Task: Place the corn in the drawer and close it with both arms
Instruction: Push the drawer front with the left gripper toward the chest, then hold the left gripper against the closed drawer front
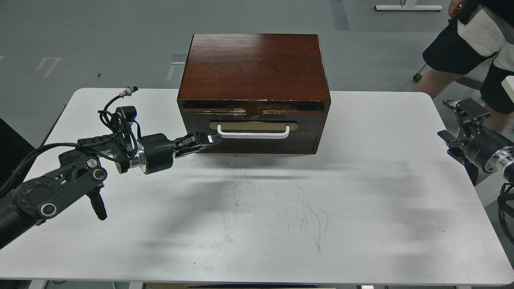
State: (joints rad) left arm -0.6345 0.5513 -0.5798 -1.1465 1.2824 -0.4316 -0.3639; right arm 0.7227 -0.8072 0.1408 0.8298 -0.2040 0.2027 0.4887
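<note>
One drawer (253, 132) sits in the front of a dark reddish-brown wooden cabinet (255, 66) that stands toward twelve o'clock on the white table (361, 200). Its front looks flush with the cabinet face, apart from a thin dark slit along its chipped top edge. Its white bar handle (253, 132) lies across a tan oval plate (253, 125). No ear of corn is visible on the table or beside the cabinet; the drawer's interior is hidden.

At about nine o'clock from the handle, the left gripper (211, 139) reaches in from the left — its fingers drawn close together, their tips right at the left end of the white bar. Whether they actually pinch the bar or merely touch it cannot be told at this angle. Behind the fingers are the gripper's round black body and a silver ring (138, 154), with looped cables (116, 120) rising above the wrist.

Over at three o'clock, well apart from the cabinet, the right gripper (461, 122) hovers at the table's right edge. Its fingers stand spread, holding nothing.

Toward six o'clock, the tabletop in front of the cabinet bears a patch of fine dark scratches (273, 208). Beyond the table at about two o'clock, a person (470, 44) in dark shorts stands on the grey floor (100, 40), seen only from the waist to the calves.
</note>
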